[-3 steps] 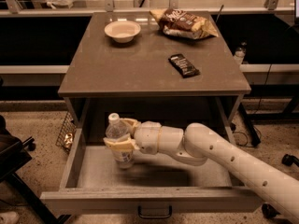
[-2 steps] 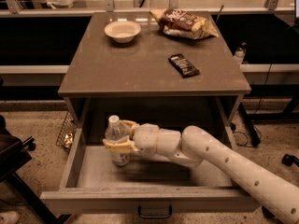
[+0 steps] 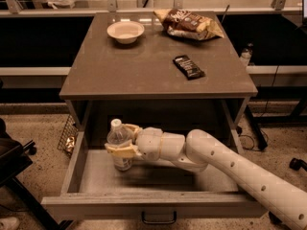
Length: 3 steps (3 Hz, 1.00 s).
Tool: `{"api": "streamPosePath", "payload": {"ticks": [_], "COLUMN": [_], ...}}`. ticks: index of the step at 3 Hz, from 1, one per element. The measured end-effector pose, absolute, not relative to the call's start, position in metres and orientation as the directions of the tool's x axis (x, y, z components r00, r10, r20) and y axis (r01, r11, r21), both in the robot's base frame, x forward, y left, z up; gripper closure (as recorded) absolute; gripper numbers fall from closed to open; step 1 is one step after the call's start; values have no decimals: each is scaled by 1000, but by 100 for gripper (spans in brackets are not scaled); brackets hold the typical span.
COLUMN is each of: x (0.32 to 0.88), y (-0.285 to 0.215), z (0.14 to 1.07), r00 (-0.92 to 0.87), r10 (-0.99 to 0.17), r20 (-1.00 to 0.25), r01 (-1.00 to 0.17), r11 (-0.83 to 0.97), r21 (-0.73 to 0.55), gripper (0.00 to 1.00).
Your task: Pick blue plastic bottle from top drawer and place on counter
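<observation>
one pincer point(image 3: 122, 140) letting go of blue plastic bottle point(image 3: 117, 137) | upright in top drawer point(image 3: 163, 178) | unmoved since earlier

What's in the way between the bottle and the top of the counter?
Nothing visible. The gripper is letting go of the blue plastic bottle in the open top drawer. On the counter, the white bowl, chip bag and dark snack bar lie farther back.
</observation>
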<state>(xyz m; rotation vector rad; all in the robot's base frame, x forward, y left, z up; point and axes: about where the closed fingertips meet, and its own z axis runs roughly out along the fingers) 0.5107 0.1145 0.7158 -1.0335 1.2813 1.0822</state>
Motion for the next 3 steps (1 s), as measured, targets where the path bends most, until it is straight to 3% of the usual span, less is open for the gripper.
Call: {"api": "streamPosePath", "payload": {"ticks": [2, 3], "x": [509, 508], "y": [118, 119], "z": [717, 717], "r00": [-5, -5], "r10": [33, 33], "r20": [-999, -999], "r01": [-981, -982], "r11": [192, 189], "r21": [12, 11], "gripper": [12, 0]}}
